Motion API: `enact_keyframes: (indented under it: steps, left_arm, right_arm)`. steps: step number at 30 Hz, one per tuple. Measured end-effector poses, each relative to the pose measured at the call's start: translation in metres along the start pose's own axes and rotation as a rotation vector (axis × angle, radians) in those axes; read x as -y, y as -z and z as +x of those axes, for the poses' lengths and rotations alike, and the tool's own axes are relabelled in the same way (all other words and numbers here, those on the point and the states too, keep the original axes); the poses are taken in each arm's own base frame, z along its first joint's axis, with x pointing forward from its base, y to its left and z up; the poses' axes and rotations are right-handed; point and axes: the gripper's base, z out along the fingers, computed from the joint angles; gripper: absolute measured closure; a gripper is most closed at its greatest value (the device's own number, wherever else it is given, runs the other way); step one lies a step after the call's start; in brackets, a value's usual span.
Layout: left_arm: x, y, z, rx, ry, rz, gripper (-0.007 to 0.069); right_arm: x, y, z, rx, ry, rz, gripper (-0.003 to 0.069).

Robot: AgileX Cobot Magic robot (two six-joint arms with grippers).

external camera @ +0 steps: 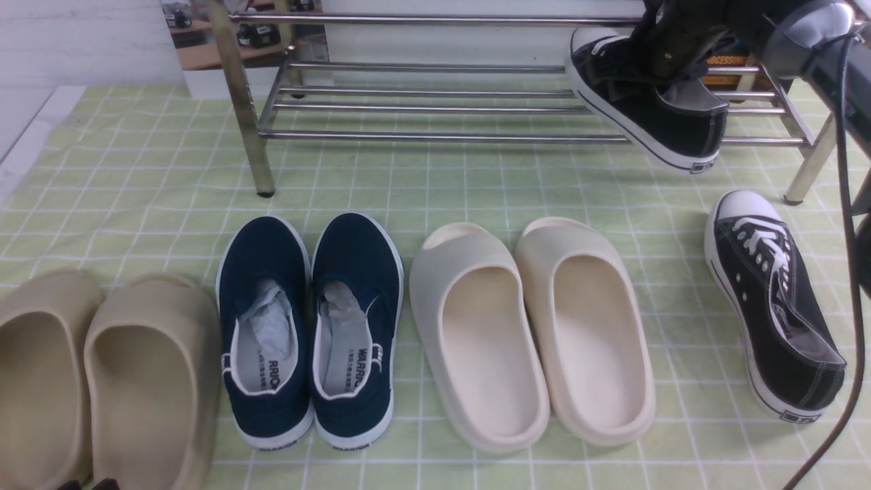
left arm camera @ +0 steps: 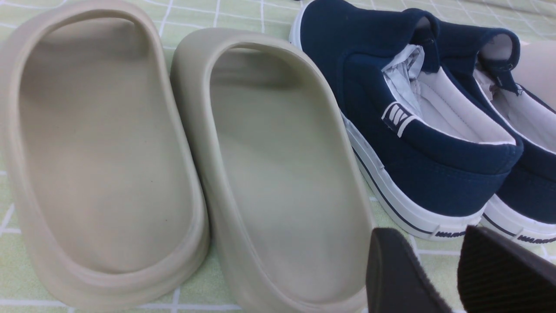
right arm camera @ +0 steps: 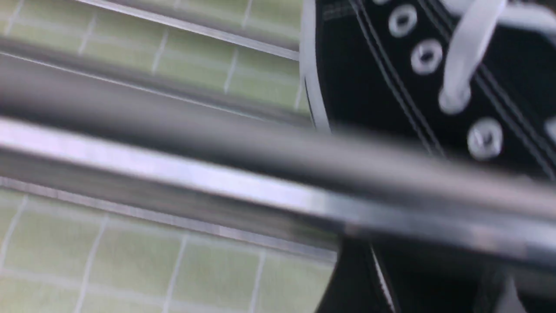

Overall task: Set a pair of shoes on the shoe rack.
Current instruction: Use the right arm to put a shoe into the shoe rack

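My right gripper is shut on one black canvas sneaker at its collar and holds it tilted, toe raised, over the right end of the silver shoe rack. Its heel hangs past the rack's front bar. In the right wrist view the sneaker's side and white laces show behind a blurred rack bar; my fingers are hidden there. The second black sneaker lies on the mat at the right, in front of the rack. My left gripper is open and empty, low at the front left.
A pair of navy slip-ons, a pair of cream slides and a pair of tan slides stand in a row on the green checked mat. The left gripper hovers by the tan slides and navy heels.
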Motion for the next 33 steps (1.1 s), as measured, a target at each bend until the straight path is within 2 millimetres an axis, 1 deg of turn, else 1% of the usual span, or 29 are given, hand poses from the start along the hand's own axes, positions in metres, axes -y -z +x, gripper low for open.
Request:
enact_keyframes:
  steps: [2, 3, 4, 5, 6, 7, 8, 9, 10, 11, 16, 19, 21, 23, 24, 25, 26, 27, 28, 29, 31, 33]
  left_arm:
    - [0.0, 0.0, 0.0, 0.0, 0.0, 0.0, 0.0386]
    - [0.0, 0.0, 0.0, 0.0, 0.0, 0.0, 0.0386]
    - [0.0, 0.0, 0.0, 0.0, 0.0, 0.0, 0.0386]
    - [0.0, 0.0, 0.0, 0.0, 0.0, 0.0, 0.0386]
    - [0.0, 0.0, 0.0, 0.0, 0.0, 0.0, 0.0386]
    - [0.0, 0.0, 0.0, 0.0, 0.0, 0.0, 0.0386]
    - [0.0, 0.0, 0.0, 0.0, 0.0, 0.0, 0.0386]
    - [0.0, 0.0, 0.0, 0.0, 0.0, 0.0, 0.0386]
    - [0.0, 0.0, 0.0, 0.0, 0.0, 0.0, 0.0386]
    - [0.0, 0.0, 0.0, 0.0, 0.0, 0.0, 0.0386]
    - [0.0, 0.0, 0.0, 0.0, 0.0, 0.0, 0.0387]
    - [0.0, 0.0, 0.0, -0.001, 0.0, 0.0, 0.0386]
    - [0.0, 0.0, 0.0, -0.001, 0.0, 0.0, 0.0386]
    - [0.0, 0.0, 0.0, -0.001, 0.0, 0.0, 0.0386]
    - [0.0, 0.0, 0.0, -0.001, 0.0, 0.0, 0.0386]
    - [0.0, 0.0, 0.0, -0.001, 0.0, 0.0, 0.0386]
    - [0.0, 0.0, 0.0, -0.001, 0.0, 0.0, 0.0386]
    - [0.0, 0.0, 0.0, -0.001, 0.0, 0.0, 0.0386]
    - [0.0, 0.0, 0.0, -0.001, 0.0, 0.0, 0.0386]
    - [0.0, 0.0, 0.0, -0.001, 0.0, 0.0, 0.0386]
    - [0.0, 0.0, 0.0, -0.001, 0.0, 0.0, 0.0386]
    - [0.0, 0.0, 0.0, -0.001, 0.0, 0.0, 0.0386]
  right_arm:
    - [0.002, 0.01, -0.002, -0.007, 0.002, 0.009, 0.0165]
    - [0.002, 0.012, -0.002, -0.004, 0.002, 0.009, 0.0165]
    - [0.003, 0.021, -0.005, 0.005, 0.002, 0.012, 0.0183]
    - [0.003, 0.025, -0.006, 0.009, 0.001, 0.013, 0.0207]
    - [0.003, 0.026, -0.006, 0.009, 0.001, 0.013, 0.0215]
    - [0.003, 0.023, -0.005, 0.0, -0.001, 0.008, 0.0246]
    - [0.003, 0.023, -0.004, -0.002, -0.002, 0.007, 0.0249]
    - [0.001, 0.016, 0.001, -0.03, -0.006, -0.004, 0.0274]
    - [0.001, 0.016, 0.001, -0.03, -0.006, -0.004, 0.0274]
    - [0.0, 0.012, 0.005, -0.052, -0.012, -0.014, 0.0289]
    - [0.0, 0.009, 0.008, -0.081, -0.014, -0.01, 0.0286]
    - [-0.001, 0.009, 0.01, -0.101, -0.04, -0.014, 0.0262]
    - [-0.002, 0.009, 0.011, -0.107, -0.071, -0.027, 0.027]
    - [-0.002, 0.009, 0.011, -0.109, -0.094, -0.031, 0.0298]
    - [-0.002, 0.009, 0.011, -0.108, -0.135, -0.028, 0.038]
    - [-0.002, 0.009, 0.01, -0.107, -0.148, -0.027, 0.0424]
    - [-0.002, 0.009, 0.01, -0.107, -0.152, -0.027, 0.0424]
    - [0.0, 0.009, 0.01, -0.104, -0.164, -0.026, 0.0506]
    - [0.0, 0.009, 0.01, -0.101, -0.168, -0.025, 0.0565]
    - [0.0, 0.009, 0.01, -0.099, -0.17, -0.026, 0.0606]
    - [0.0, 0.009, 0.009, -0.094, -0.178, -0.027, 0.064]
    - [-0.001, 0.009, 0.009, -0.088, -0.197, -0.033, 0.064]
